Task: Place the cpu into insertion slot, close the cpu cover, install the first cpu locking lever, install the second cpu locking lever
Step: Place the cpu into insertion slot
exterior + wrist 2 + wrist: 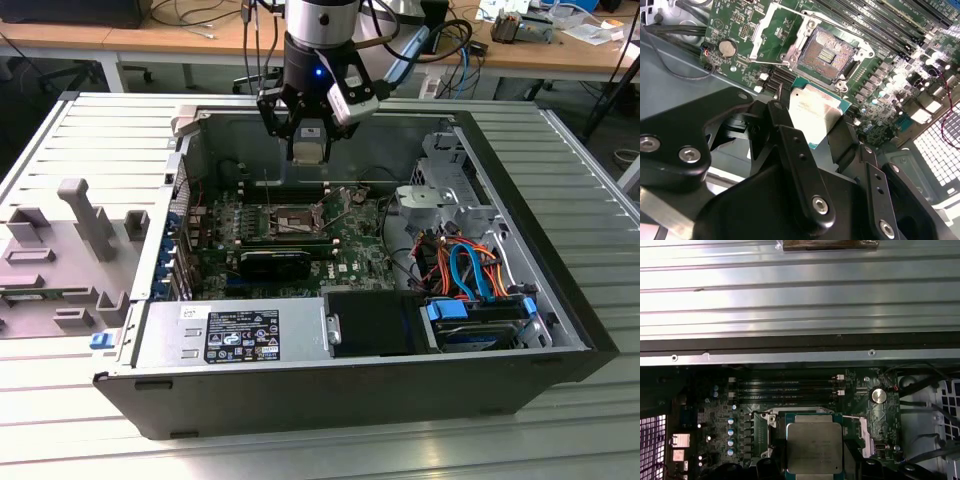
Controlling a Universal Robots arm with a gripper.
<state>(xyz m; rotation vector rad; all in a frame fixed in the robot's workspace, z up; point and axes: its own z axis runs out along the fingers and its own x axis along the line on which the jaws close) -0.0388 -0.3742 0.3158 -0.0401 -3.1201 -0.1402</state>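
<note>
Exterior view has the arm coming down from above over an open computer case that lies on its side on the ribbed metal tabletop. The hand hangs over the far part of the green motherboard. It is part open, closed on the cpu, which it holds up in the air, clear of the board. Below it and a little nearer lies the insertion slot, a small square with a silver rim and a dark centre. In the second wrist view the black fingers grip the cpu by two opposite edges, its silver-grey top facing the camera. The insertion slot is bare beyond it, and the two are near but apart. The cpu cover stands swung open just beside the slot, off its rim. In the first wrist view the cpu hangs level over the board, with the long black memory slots on its far side. A grey plastic fixture sits on the tabletop at the exterior view's left, right beside the case.
</note>
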